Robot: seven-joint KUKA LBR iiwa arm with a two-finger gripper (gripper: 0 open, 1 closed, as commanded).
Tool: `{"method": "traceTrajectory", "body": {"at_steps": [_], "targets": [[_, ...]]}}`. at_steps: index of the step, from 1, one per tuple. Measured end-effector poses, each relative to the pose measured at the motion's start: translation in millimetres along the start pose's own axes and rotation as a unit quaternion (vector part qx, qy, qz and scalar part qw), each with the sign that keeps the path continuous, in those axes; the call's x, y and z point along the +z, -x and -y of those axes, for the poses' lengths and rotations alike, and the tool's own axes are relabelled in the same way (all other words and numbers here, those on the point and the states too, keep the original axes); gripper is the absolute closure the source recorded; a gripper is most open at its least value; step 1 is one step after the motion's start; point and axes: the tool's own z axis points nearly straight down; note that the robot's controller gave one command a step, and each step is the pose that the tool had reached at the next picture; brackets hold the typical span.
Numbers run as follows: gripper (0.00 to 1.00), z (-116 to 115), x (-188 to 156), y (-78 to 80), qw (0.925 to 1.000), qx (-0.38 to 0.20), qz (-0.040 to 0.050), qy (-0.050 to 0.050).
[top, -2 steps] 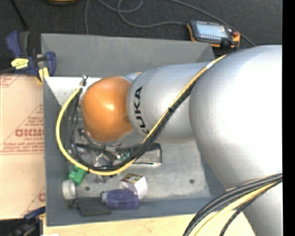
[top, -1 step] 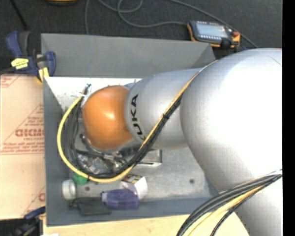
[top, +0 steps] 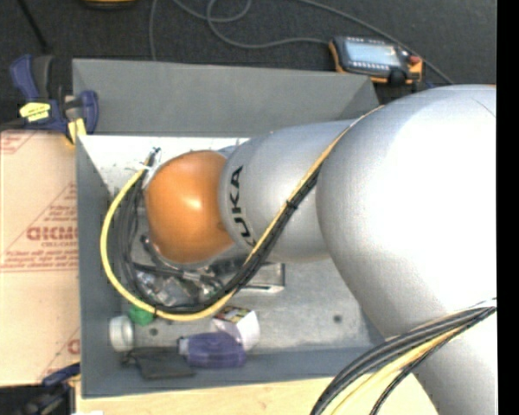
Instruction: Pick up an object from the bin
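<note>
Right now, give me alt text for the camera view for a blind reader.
A silver robot arm with an orange wrist cover reaches from the right into a grey metal bin. Below the cover lie a white bottle, a purple thing and a flat black thing.

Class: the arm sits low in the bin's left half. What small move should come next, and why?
Probably a short straight lift. The orange wrist cover hides whatever is beneath it, while the purple bottle and the green-capped white tube lie beside it along the near edge of the bin.
</note>
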Motion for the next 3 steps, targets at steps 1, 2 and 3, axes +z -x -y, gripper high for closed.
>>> {"method": "traceTrajectory", "body": {"at_steps": [1,2,3], "targets": [[1.00,-19.7,-17.7,-14.2,1.0000,-0.006,-0.0012,0.000],[1.00,-1.0,-10.2,7.9,1.0000,-0.007,0.0003,-0.001],[1.00,2.2,-20.4,-2.2,1.0000,-0.002,0.0006,-0.001]]}}
